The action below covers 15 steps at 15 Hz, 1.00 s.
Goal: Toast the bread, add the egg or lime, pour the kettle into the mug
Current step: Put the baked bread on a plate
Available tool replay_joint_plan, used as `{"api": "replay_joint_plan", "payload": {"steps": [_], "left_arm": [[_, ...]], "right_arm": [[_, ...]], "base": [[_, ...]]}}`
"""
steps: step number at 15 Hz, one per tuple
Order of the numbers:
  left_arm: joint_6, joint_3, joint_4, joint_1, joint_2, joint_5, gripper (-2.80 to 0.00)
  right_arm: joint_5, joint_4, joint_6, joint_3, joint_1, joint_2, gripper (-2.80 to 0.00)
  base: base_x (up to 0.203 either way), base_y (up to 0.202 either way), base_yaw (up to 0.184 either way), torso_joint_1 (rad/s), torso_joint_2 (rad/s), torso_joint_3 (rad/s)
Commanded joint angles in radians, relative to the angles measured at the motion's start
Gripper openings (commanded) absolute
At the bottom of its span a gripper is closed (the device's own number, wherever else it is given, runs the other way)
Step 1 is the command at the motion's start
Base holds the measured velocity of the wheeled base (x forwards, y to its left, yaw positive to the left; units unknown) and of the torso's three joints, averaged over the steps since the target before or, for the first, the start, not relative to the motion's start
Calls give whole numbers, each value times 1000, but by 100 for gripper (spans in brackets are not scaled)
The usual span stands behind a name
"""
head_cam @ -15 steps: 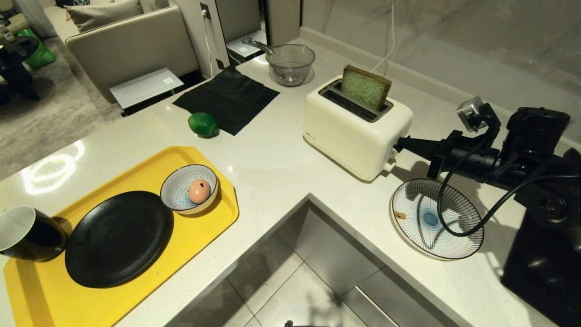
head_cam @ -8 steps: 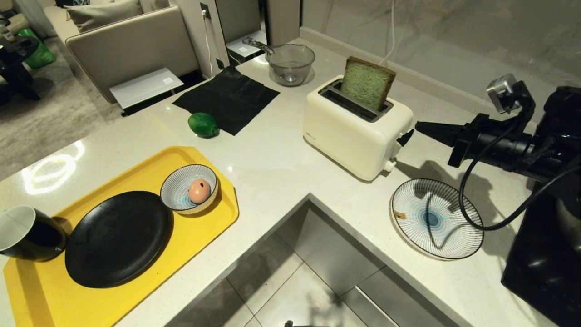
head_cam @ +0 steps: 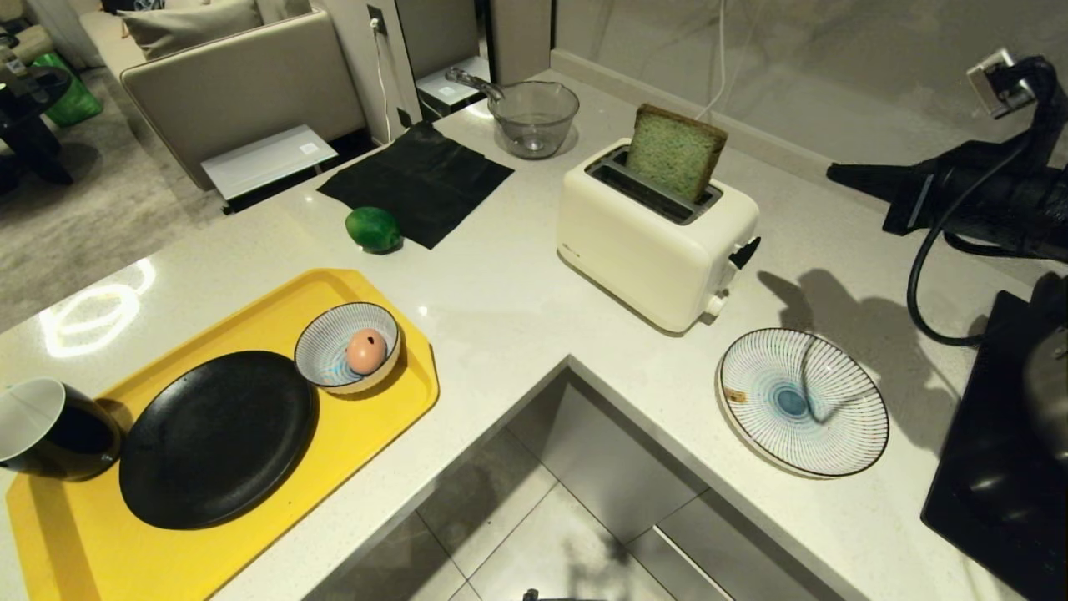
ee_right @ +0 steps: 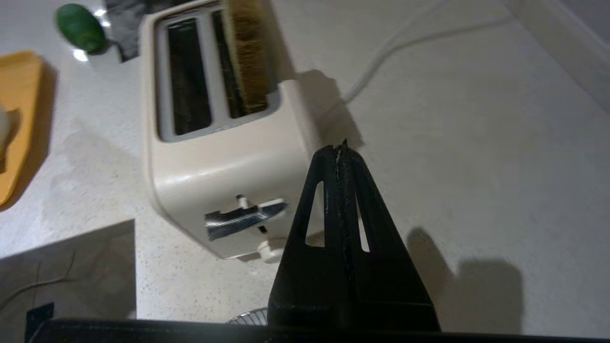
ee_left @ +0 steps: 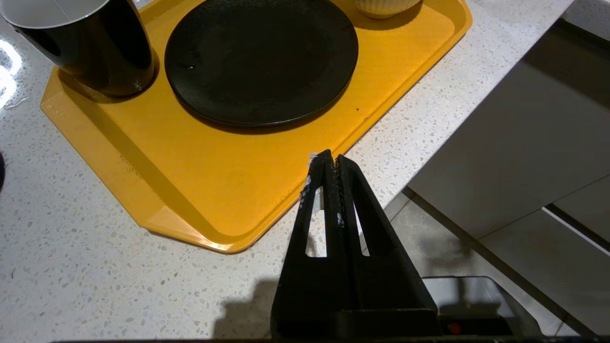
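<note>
Looking at the right tool [head_cam: 834,173]: you see it pressed together, empty, raised off the table [head_cam: 501,284] to the right of the toaster [head_cam: 655,238] and apart from it.
Bread [head_cam: 674,152]: one green slice standing upright in the toaster's rear slot, poking well above the top, left of your right tool; the front slot is empty.
Left tool [ee_left: 329,164]: pressed together, holding nothing, hanging over the near edge of the yellow tray [ee_left: 228,190].
Tray contents: one black plate [head_cam: 217,438], bare; one striped bowl [head_cam: 334,334] with one egg [head_cam: 366,351] in it; one mug [head_cam: 50,430] at the tray's left end.
Lime [head_cam: 374,229]: one, on the table touching the edge of the black cloth [head_cam: 417,179].
Striped plate [head_cam: 803,402]: one, on the table near the toaster, with only a small crumb at its rim.
Glass bowl [head_cam: 534,117]: one, beyond the cloth, nothing in it that you can make out.
</note>
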Motion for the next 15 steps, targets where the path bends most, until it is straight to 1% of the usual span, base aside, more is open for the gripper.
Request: {"api": "replay_joint_plan", "payload": {"steps": [1,2,5,6,7,9,12,13,15], "left_arm": [[0,0,0,0,-1,0,-280],[0,0,0,0,-1,0,-280],[0,0,0,0,-1,0,-280],[0,0,0,0,-1,0,-280],[0,0,0,0,-1,0,-280],[0,0,0,0,-1,0,-280],[0,0,0,0,-1,0,-280],[0,0,0,0,0,0,-280],[0,1,0,0,-1,0,-280]], "right_arm": [[-106,161,14,-109,-2,-15,-280],[-140,189,18,-138,-2,-8,-280],[-140,192,14,-162,-1,0,-280],[-138,192,14,-161,-1,4,-249],[-135,192,12,-161,1,7,0],[-113,190,9,-158,1,16,0],[-62,162,-21,-162,1,37,0],[-62,146,-27,-162,2,48,0],[-61,88,-78,-162,13,69,0]], "base": [[0,0,0,0,0,0],[0,0,0,0,0,0],[0,0,0,0,0,0],[0,0,0,0,0,0],[0,0,0,0,0,0],[0,0,0,0,0,0],[0,0,0,0,0,0],[0,0,0,0,0,0],[0,0,0,0,0,0]]}}
